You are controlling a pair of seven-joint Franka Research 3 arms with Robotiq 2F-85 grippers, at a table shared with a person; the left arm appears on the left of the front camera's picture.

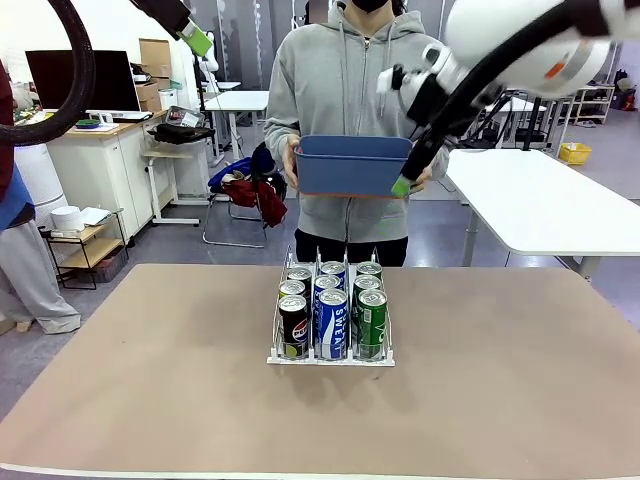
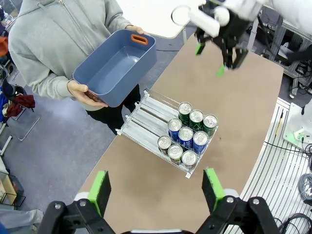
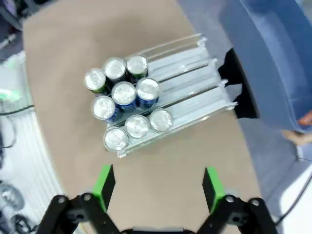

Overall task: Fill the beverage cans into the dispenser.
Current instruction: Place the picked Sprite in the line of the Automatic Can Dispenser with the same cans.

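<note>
Nearest the front camera, bare tan tabletop (image 1: 150, 400) is seen, with the small white wire dispenser (image 1: 331, 356) standing on it at the middle. Nine slim aluminium beverage cans (image 1: 331, 305) with silver tops are held upright in its three lanes, three to a lane: black in the left lane, blue-and-white in the middle, green in the right. All are packed at the near end, and the far stretch of each lane is bare rail.

In the wrist views the rack is seen well below and ahead of both sets of jaws, touched by neither. The left gripper (image 2: 157, 187) is spread wide and grips nothing. The right gripper (image 3: 158, 183) is likewise parted wide and unloaded.

Beyond the table, a blue rectangular plastic bin (image 1: 352, 165) is held in both hands by a person in a grey hooded top (image 1: 335, 80).
</note>
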